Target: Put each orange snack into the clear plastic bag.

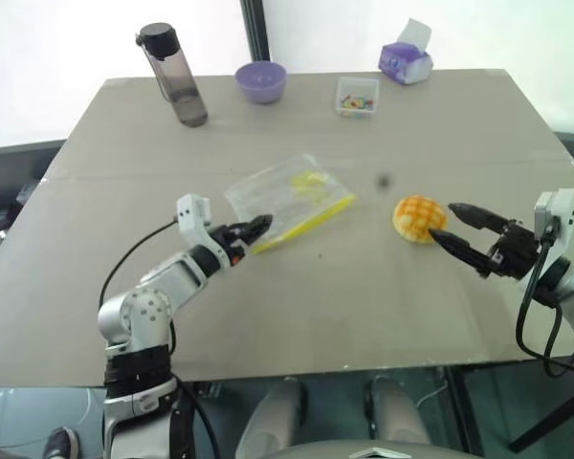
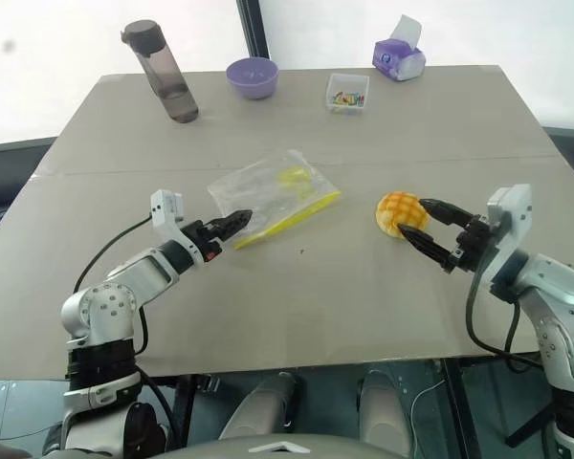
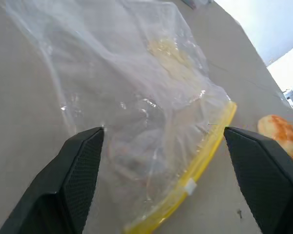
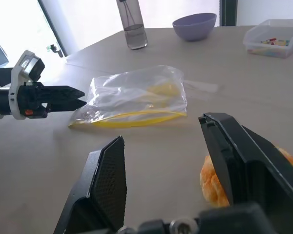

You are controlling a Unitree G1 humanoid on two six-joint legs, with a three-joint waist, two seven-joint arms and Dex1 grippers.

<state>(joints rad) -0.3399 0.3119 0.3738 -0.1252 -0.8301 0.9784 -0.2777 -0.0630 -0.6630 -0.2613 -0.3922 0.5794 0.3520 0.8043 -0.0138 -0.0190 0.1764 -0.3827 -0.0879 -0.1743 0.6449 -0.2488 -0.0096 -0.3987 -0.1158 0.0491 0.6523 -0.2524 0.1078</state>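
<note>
One orange snack [image 1: 417,218], a domed bun with a crosshatch top, lies on the table right of centre. My right gripper [image 1: 442,222] is open just to its right, fingertips at the bun's edge. In the right wrist view the snack [image 4: 212,183] sits partly behind one finger [image 4: 234,151]. The clear plastic bag [image 1: 289,199] lies flat at mid-table, its yellow seal strip facing the snack, and a pale yellow patch shows through it. My left gripper [image 3: 163,135] is open at the bag's near-left corner, with the crinkled plastic [image 3: 136,97] between and ahead of its fingers.
Along the far edge of the table [image 1: 364,316] stand a smoky grey bottle [image 1: 175,76], a purple bowl [image 1: 260,80], a small clear box of colourful bits [image 1: 357,96] and a purple tissue pack [image 1: 406,61]. Bare tabletop lies between bag and snack.
</note>
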